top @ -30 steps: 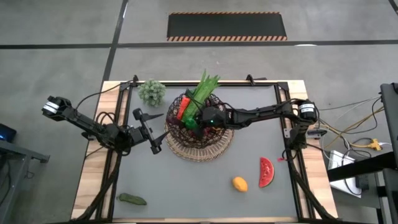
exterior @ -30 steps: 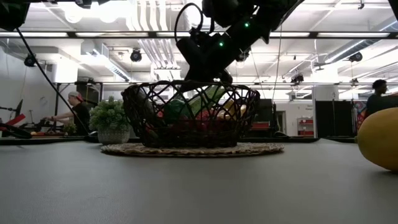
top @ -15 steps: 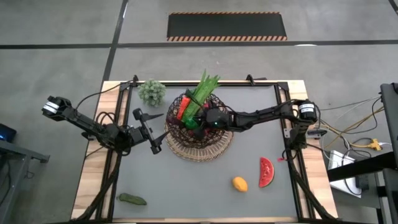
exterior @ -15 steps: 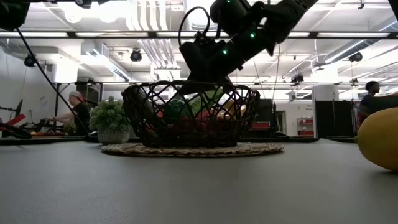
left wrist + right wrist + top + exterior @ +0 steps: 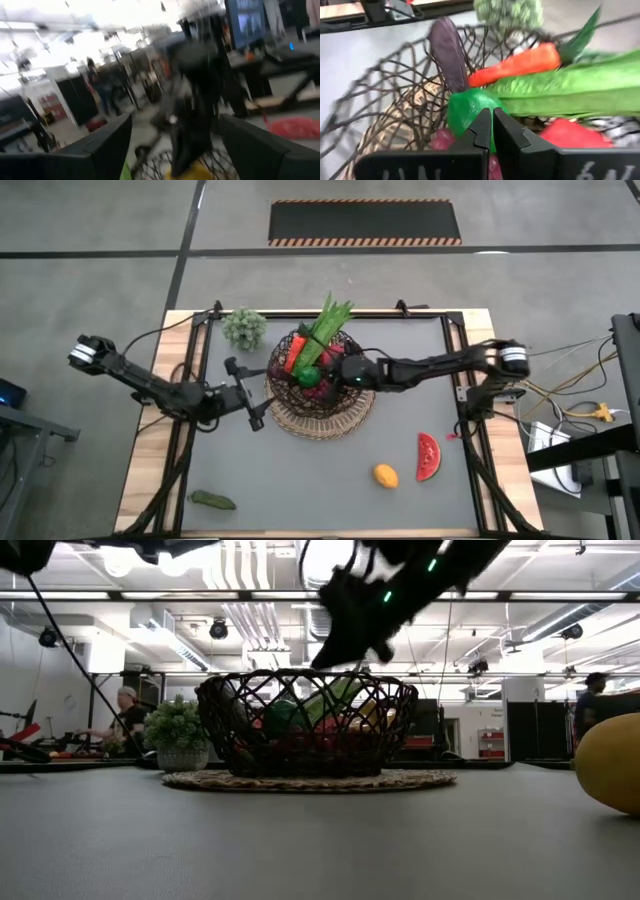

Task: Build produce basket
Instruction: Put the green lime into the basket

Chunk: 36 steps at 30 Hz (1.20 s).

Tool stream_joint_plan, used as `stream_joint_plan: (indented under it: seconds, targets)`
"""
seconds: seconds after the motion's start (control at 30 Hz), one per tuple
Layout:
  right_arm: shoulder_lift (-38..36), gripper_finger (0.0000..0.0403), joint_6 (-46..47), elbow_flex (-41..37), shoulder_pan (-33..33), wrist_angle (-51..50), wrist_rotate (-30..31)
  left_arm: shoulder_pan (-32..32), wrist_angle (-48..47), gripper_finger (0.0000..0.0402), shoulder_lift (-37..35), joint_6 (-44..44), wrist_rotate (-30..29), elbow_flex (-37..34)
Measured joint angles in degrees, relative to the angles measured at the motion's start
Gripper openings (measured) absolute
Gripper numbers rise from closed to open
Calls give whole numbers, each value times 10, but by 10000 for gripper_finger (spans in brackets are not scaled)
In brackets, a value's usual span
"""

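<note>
The dark wire basket point(image 5: 320, 392) stands on its tan woven rim in the middle of the table and also shows in the low view point(image 5: 305, 725). It holds a lime point(image 5: 469, 111), an orange carrot point(image 5: 520, 65), long green leaves point(image 5: 570, 95), a red pepper point(image 5: 565, 136) and a long purple piece point(image 5: 447, 52). My right gripper point(image 5: 338, 370) hovers shut and empty above the basket's inside point(image 5: 492, 127), clear of its rim in the low view point(image 5: 350, 640). My left gripper point(image 5: 248, 394) is open and empty just left of the basket.
A watermelon slice point(image 5: 428, 457) and a yellow-orange fruit point(image 5: 385, 475) lie at the near right. A green piece point(image 5: 212, 500) lies at the near left. A pale bushy clump point(image 5: 244, 328) stands at the far left. People show in the room behind the table.
My right gripper has risen out of the basket, clear of its rim, and drawn back a little toward the table's right edge. The produce in the basket has stayed where it was.
</note>
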Motion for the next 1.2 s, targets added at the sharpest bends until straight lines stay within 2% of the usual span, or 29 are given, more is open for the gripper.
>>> stream_joint_plan:
  seconds: [0.23, 0.37, 0.4, 0.53, 0.6, 0.67, 0.73, 0.87, 1.0, 1.2]
  targets:
    - [-139, 9, -24, -1, 65, -130, 51, 51, -346, 215, 59, -176, 46, 136]
    - [-198, 9, -12, -20, 117, -171, 51, 100, -456, 164, 116, -218, 75, 199]
    - [-210, 9, -12, -30, 130, -168, 51, 115, -472, 151, 129, -222, 104, 215]
    - [-241, 9, -18, -68, 173, -144, 70, 186, -516, 88, 196, -243, 285, 268]
    - [-249, 9, -18, -87, 190, -133, 103, 215, -547, 54, 230, -253, 323, 293]
    - [-252, 9, -15, -104, 202, -131, 134, 237, -572, 21, 263, -254, 331, 310]
    - [-253, 9, -6, -117, 209, -128, 157, 253, -589, 6, 293, -266, 331, 319]
    - [-252, 9, 18, -138, 211, -128, 166, 271, -596, 10, 324, -268, 329, 321]
    - [-251, 9, 38, -149, 211, -127, 167, 280, -590, 10, 336, -289, 276, 314]
    - [-251, 9, 45, -153, 212, -126, 167, 279, -585, 10, 346, -312, 273, 311]
